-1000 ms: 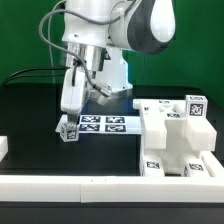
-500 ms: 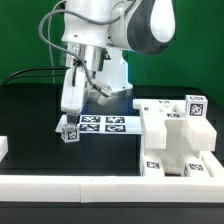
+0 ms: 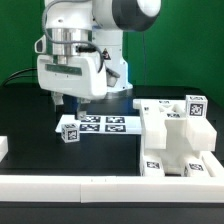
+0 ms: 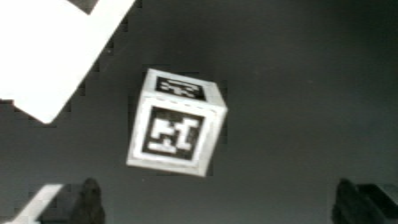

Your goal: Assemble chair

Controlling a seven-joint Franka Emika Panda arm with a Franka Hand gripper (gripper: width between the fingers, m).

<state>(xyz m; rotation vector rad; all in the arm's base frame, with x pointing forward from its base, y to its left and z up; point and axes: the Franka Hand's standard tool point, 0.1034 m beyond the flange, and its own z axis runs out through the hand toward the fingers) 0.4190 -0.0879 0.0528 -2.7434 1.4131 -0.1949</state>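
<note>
A small white chair block (image 3: 68, 130) with black-and-white tags stands on the black table at the left end of the marker board (image 3: 108, 123). In the wrist view the block (image 4: 178, 125) lies ahead of and between my two dark fingertips (image 4: 68, 205), clear of both. My gripper (image 3: 63, 104) hangs just above the block, open and empty; in the wrist view my gripper (image 4: 217, 206) holds nothing. The larger chair parts (image 3: 175, 138), chunky white tagged blocks and slabs, are clustered at the exterior view's right.
A white rail (image 3: 90, 185) runs along the table's front edge. A small white piece (image 3: 4, 147) shows at the exterior view's left edge. A corner of the marker board (image 4: 63, 55) shows in the wrist view. The robot base stands behind.
My hand has lifted off the small block and turned to face the camera. The block stays at the marker board's left end. The other parts have not moved.
</note>
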